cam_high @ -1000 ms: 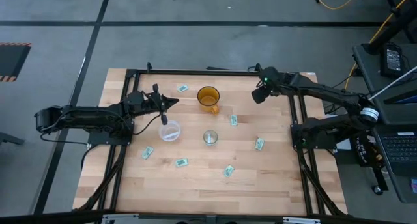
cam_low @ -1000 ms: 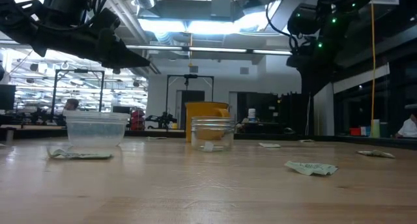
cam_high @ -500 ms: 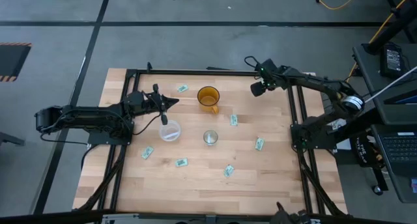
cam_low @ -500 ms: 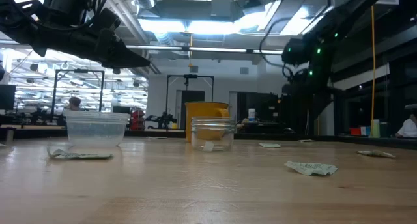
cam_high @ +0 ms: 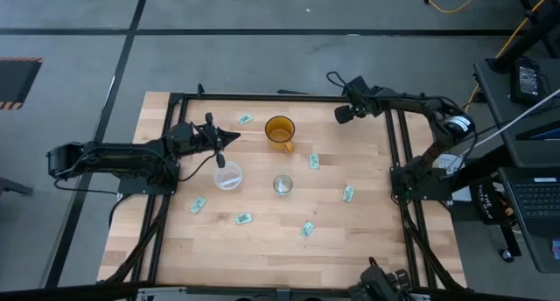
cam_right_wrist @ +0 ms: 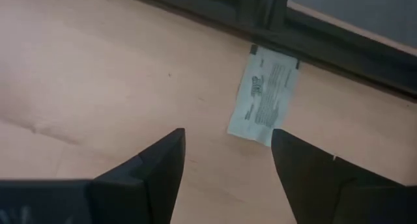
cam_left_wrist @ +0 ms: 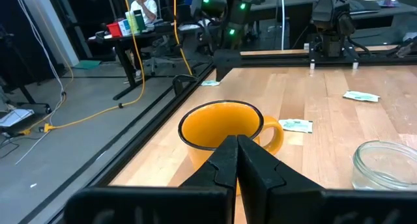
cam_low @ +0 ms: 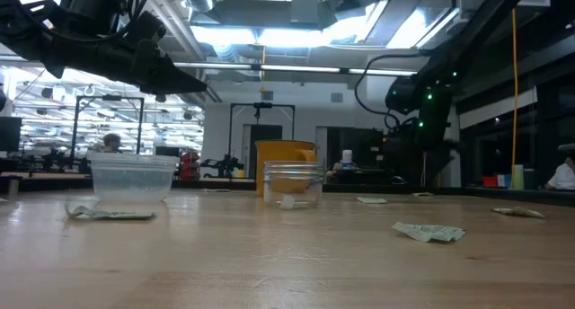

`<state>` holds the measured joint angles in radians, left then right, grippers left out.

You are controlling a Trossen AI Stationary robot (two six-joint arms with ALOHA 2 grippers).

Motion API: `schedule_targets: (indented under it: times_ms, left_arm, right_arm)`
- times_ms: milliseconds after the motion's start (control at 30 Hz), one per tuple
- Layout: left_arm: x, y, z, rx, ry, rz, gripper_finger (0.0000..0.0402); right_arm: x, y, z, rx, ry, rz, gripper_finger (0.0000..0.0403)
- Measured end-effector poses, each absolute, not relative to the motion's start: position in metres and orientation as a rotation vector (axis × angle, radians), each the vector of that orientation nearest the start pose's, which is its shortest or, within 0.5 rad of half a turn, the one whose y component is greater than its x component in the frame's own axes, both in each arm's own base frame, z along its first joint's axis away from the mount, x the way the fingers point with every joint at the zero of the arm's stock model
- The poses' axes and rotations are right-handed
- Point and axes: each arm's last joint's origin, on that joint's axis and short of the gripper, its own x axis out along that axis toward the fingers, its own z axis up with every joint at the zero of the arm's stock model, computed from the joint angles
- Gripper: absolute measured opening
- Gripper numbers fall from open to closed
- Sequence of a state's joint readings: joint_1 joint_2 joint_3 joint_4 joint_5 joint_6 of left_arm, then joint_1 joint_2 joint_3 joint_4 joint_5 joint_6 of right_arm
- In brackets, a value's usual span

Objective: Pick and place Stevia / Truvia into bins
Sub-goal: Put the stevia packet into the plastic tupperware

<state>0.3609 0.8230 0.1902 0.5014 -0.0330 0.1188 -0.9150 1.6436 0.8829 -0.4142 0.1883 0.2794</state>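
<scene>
Several pale green-and-white sachets lie flat on the wooden table: one (cam_high: 245, 119) near the far edge, others (cam_high: 313, 161), (cam_high: 348, 193), (cam_high: 307, 229), (cam_high: 243, 219), (cam_high: 198, 205). A clear cup (cam_high: 228, 178) and a smaller silvery cup (cam_high: 282, 185) stand mid-table. My right gripper (cam_high: 339, 115) hovers open by the far edge, right of the mug. In its wrist view a sachet (cam_right_wrist: 266, 101) lies ahead of the open fingers (cam_right_wrist: 225, 159), beside the dark frame rail. My left gripper (cam_high: 229, 137) is shut, raised over the table left of the mug (cam_left_wrist: 221, 129).
An amber-orange mug (cam_high: 280, 130) with a handle stands near the far edge between the two grippers. A dark metal frame (cam_high: 262, 96) runs along the table's far edge and sides. Open wood stretches along the near edge (cam_high: 280, 257).
My right gripper has moved toward the table's far edge and a little to the left, and has come down. The left arm, the sachets and the cups have stayed where they were.
</scene>
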Motion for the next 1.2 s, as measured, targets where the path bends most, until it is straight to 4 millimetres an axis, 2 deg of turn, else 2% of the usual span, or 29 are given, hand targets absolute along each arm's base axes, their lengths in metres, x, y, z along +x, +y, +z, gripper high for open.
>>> schedule_targets:
  times_ms: [467, 933, 1200]
  left_arm:
    - [0.158, 0.061, 0.188, 0.095, 0.154, 0.385, 0.0004]
    - [0.158, 0.061, 0.188, 0.095, 0.157, 0.385, 0.0004]
    - [0.158, 0.061, 0.188, 0.093, 0.157, 0.385, 0.0004]
  right_arm:
    - [0.171, -0.248, 0.148, 0.664, 0.974, -1.172, 0.0231]
    - [0.172, -0.248, 0.148, 0.687, 0.958, -1.190, 0.0231]
    - [0.170, -0.247, 0.147, 0.698, 0.980, -1.191, 0.0207]
